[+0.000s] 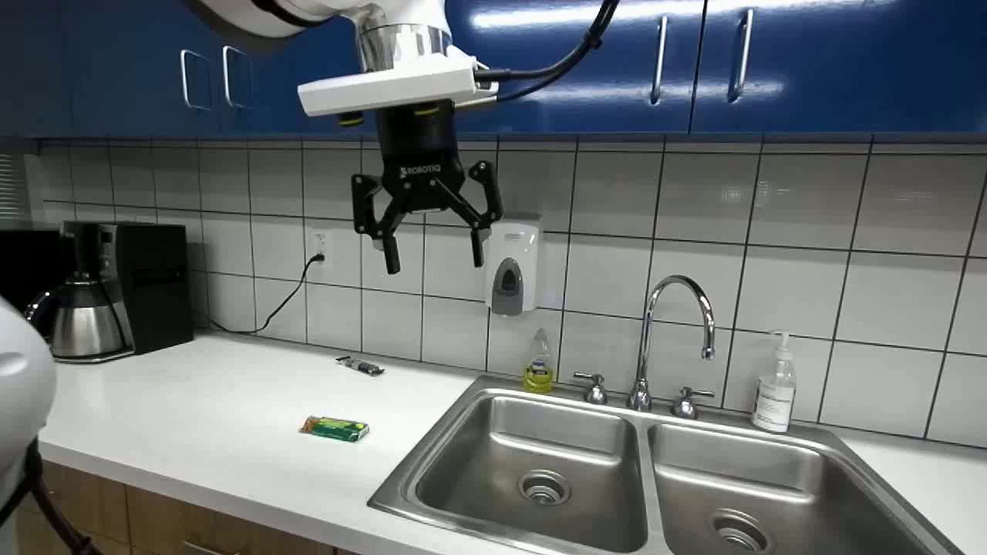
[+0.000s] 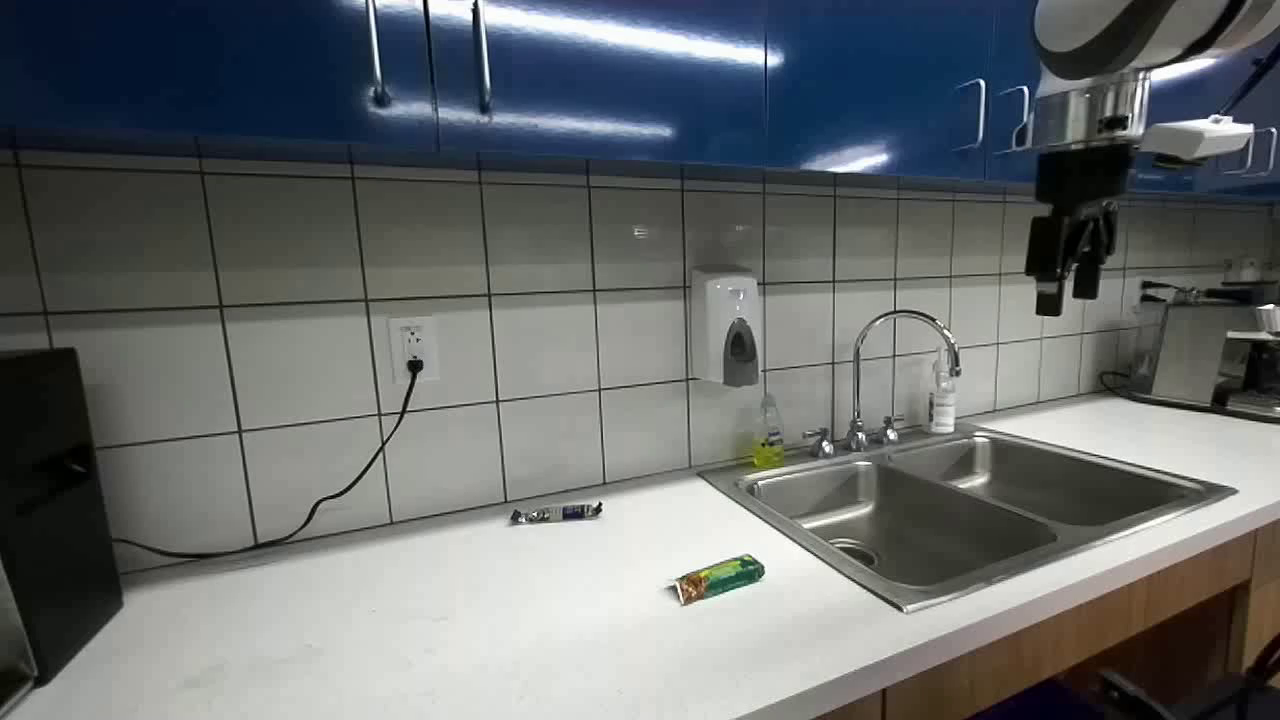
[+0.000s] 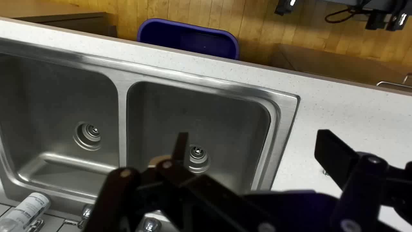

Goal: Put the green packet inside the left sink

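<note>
Fingers [image 1: 392,256] spread wide on the black, jointed Robotiq gripper [image 1: 436,260], tips downward — smooth white-shelled arm [image 1: 416,11] holding it well above the finely speckled white countertop [image 3: 370,122]. Small flat rectangular green packet [image 1: 337,428], brownish at one end, lies on that countertop, near the double stainless steel sink [image 1: 395,494] but apart from it. Left sink [image 1: 478,478] — rectangular steel basin, corners rounded, round drain [image 1: 544,487] in its floor.

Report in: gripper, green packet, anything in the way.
Gripper open, holding nothing. Green packet lying on counter, outside left sink. Faucet at the back, maybe a snag.
</note>
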`<state>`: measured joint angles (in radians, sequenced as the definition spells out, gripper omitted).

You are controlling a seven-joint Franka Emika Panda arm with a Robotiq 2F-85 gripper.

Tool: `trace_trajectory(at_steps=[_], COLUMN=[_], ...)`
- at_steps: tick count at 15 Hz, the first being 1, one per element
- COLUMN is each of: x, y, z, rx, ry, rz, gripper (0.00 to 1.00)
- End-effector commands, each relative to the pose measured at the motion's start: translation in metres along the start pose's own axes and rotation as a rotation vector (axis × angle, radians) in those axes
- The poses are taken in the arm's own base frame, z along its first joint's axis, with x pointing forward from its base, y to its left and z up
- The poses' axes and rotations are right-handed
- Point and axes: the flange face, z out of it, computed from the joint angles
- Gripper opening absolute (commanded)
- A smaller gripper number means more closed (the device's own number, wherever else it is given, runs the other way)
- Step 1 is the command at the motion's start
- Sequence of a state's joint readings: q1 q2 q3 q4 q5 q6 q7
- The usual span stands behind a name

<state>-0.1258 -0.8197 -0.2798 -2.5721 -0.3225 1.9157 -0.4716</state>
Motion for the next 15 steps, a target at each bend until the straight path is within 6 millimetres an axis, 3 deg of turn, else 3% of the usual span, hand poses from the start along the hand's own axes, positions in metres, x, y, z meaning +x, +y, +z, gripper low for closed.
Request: trace_trajectory(at_steps=[1,8,15], x=[0.000,0.029,0.074], y=[0.000,-0.051,-0.122], z=[0.000,0.039,0.103], rx=[0.001,-0.002,-0.023], ry=[-0.001,0.041,0.078], rz=[0.000,-0.037,-0.111], gripper=[1.00,1.00,1.00])
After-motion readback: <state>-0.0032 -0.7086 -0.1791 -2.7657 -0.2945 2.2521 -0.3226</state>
